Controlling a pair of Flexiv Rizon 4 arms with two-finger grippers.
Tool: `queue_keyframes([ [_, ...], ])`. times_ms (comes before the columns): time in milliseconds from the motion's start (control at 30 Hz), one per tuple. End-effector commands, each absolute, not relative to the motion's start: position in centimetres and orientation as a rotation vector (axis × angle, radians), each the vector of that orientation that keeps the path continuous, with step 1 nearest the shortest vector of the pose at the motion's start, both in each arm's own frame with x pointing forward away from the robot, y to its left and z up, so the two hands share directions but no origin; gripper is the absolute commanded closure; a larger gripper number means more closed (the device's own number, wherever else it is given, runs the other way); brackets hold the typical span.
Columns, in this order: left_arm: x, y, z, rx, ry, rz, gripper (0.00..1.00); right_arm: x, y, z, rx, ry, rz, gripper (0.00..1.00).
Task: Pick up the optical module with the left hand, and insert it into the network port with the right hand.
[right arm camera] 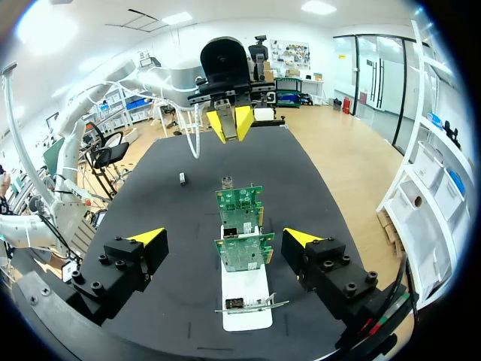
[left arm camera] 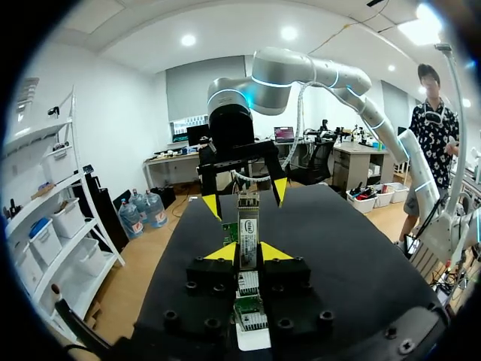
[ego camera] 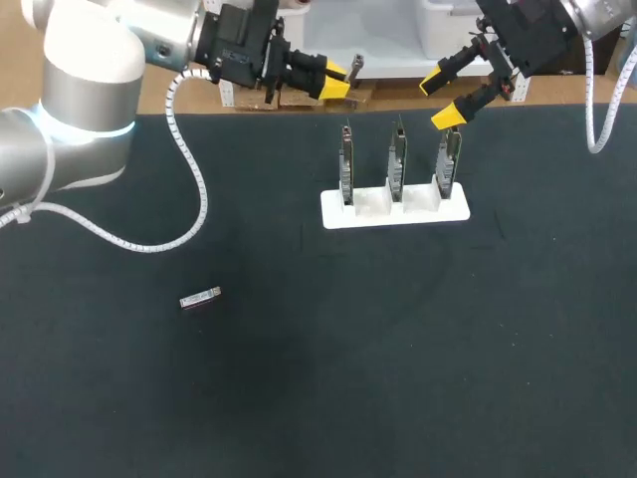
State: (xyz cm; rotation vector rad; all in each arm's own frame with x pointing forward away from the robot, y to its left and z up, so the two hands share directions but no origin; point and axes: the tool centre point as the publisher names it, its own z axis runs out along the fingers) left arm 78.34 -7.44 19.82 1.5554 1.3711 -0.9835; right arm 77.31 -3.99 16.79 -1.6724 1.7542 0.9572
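Optical module point(left arm camera: 248, 218): your left gripper point(left arm camera: 248, 252) is clamping it between both fingertips, beyond the white board stand's point(ego camera: 394, 211) far left side, while your right gripper point(ego camera: 441, 100) is hanging wide open above that stand's right end.

Robotics lab: storage shelves point(left arm camera: 56, 226), desks point(left arm camera: 353, 156), monitors point(left arm camera: 284, 134).

Left gripper point(ego camera: 338, 80) tight, right gripper point(ego camera: 441, 98) wide

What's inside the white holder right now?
Three green circuit boards stand upright in the white holder, one per slot; their bottom edges are hidden inside the slots.
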Motion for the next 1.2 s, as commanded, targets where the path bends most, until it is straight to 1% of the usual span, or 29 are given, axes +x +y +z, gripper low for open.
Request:
queue_keyframes([
  [33, 78.5, -7.5, 19.8, 1.559, 1.372, -0.986, 1.0, 77.2, -4.0, 16.8, -1.67, 1.754, 0.953, 0.0],
  [133, 78.3, -7.6, 20.0, 1.548, 1.375, -0.978, 1.0, 77.2, -4.0, 16.8, -1.67, 1.754, 0.953, 0.0],
  [467, 78.3, -10.6, 21.0, 1.452, 1.266, -0.994, 1.0, 77.2, -4.0, 16.8, -1.67, 1.754, 0.953, 0.0],
  [1200, 76.8, -14.3, 19.9, 1.294, 1.201, -1.102, 1.0, 77.2, -4.0, 16.8, -1.67, 1.754, 0.953, 0.0],
])
